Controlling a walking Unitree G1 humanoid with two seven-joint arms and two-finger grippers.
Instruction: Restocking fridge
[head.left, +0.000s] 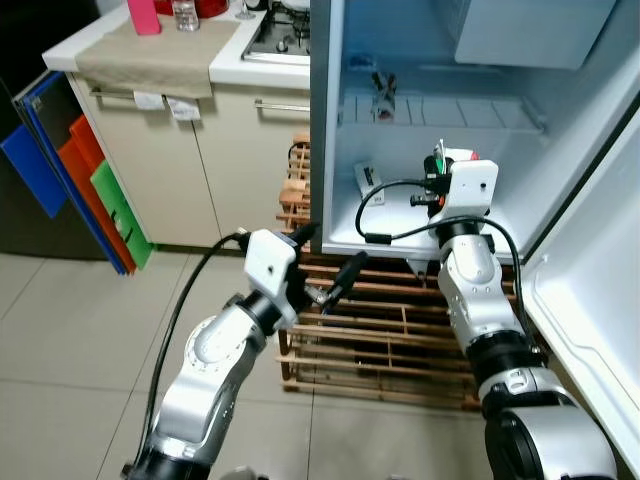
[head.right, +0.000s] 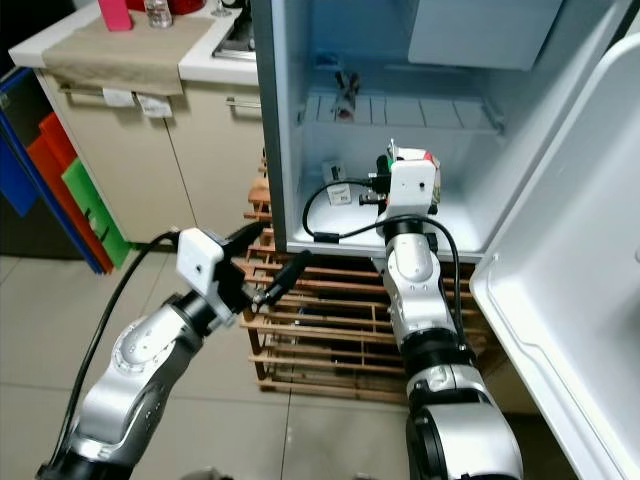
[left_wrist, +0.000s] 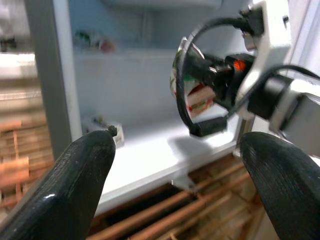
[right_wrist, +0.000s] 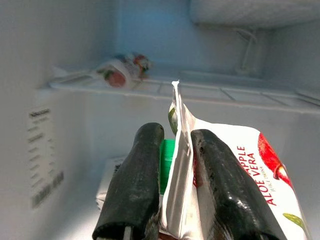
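A white apple aloe vera juice carton (right_wrist: 240, 165) with a green cap (right_wrist: 166, 157) is pinched by its top seam in my right gripper (right_wrist: 178, 134). That gripper (head.left: 437, 168) reaches into the open fridge (head.left: 400, 225), holding the carton (head.left: 450, 156) just above the bottom floor, below the wire shelf (head.left: 450, 112). My left gripper (head.left: 341, 241) hangs open and empty outside, in front of the fridge's lower left corner, over a wooden rack (head.left: 380, 330). In the left wrist view its two fingers (left_wrist: 75, 185) stand wide apart, facing the fridge.
A small pouch (head.left: 384, 95) lies on the wire shelf, and a white packet (head.left: 368, 185) on the fridge floor at left. The open fridge door (head.left: 590, 300) stands at right. A kitchen counter (head.left: 160, 50) and coloured boards (head.left: 90, 180) are at left.
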